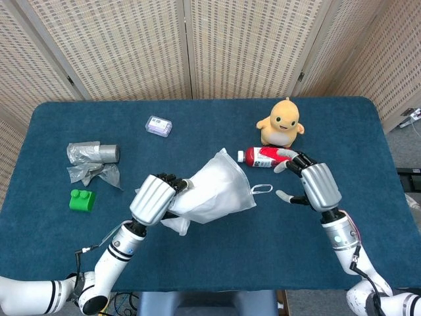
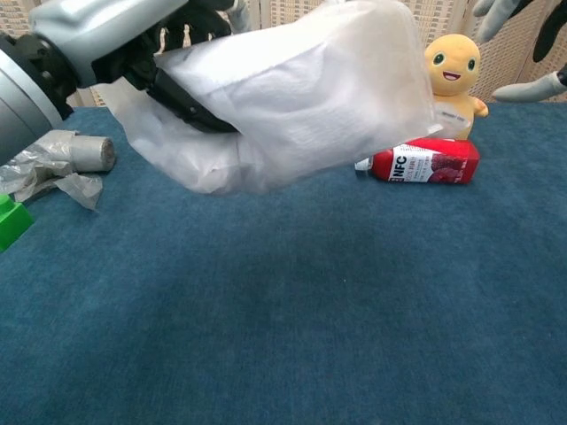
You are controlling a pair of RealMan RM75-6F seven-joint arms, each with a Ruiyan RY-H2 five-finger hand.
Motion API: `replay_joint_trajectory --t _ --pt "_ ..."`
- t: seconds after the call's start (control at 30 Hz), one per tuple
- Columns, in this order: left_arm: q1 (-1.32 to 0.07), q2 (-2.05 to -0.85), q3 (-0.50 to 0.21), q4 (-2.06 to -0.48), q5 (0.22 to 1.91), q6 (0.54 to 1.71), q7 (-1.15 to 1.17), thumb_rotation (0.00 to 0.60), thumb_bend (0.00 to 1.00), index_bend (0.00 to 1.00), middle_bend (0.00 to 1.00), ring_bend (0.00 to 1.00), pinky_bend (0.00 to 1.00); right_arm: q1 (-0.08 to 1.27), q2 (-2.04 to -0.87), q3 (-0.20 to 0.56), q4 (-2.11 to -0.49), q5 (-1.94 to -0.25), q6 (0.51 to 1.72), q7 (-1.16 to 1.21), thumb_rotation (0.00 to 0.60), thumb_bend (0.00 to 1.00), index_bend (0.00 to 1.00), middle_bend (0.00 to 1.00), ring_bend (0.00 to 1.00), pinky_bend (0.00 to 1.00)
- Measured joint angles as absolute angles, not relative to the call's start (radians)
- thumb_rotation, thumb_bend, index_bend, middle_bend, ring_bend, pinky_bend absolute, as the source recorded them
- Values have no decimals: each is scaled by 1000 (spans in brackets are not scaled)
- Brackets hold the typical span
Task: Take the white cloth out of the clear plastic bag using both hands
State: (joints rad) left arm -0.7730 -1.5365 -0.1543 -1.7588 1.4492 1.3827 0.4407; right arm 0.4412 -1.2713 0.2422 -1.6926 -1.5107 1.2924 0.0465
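My left hand point(image 1: 153, 198) point(image 2: 97, 40) grips the near end of the clear plastic bag point(image 1: 214, 191) point(image 2: 292, 97) and holds it up off the table. The white cloth point(image 2: 310, 106) fills the bag, which points to the right. A thin loop point(image 1: 260, 189) sticks out of the bag's right end. My right hand point(image 1: 312, 185) point(image 2: 523, 44) hangs open a short way right of that end, fingers spread toward it, touching nothing.
A red bottle point(image 1: 268, 157) point(image 2: 423, 161) lies beside a yellow plush toy point(image 1: 281, 121) point(image 2: 453, 71) behind the bag. At the left are crumpled plastic with a grey roll point(image 1: 92, 161) point(image 2: 62, 159), a green brick point(image 1: 82, 199) and a small box point(image 1: 158, 125). The blue table point(image 1: 217, 257) spreads out below.
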Motion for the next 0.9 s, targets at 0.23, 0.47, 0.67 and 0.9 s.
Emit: replay_joint_trajectory --t 0.23,0.47,0.67,0.9 --pt "-764 -1526 -171 -1782 1468 1365 454 600 0 491 659 617 713 470 -1300 249 -1679 -1509 1287 45 600 0 477 233 219 485" --pt "-764 -1533 -189 -1779 1468 1341 465 600 0 491 659 617 713 486 -1310 252 -1676 -1510 1293 51 600 0 477 233 219 485" --pt "-762 -1541 -200 -1779 1469 1331 472 600 0 491 659 617 713 501 -1315 252 -1675 -1510 1289 51 600 0 477 233 219 485" --pt "-759 -1546 -212 -1780 1472 1324 472 600 0 491 659 617 713 526 -1338 253 -1662 -1507 1275 52 600 0 481 233 219 484"
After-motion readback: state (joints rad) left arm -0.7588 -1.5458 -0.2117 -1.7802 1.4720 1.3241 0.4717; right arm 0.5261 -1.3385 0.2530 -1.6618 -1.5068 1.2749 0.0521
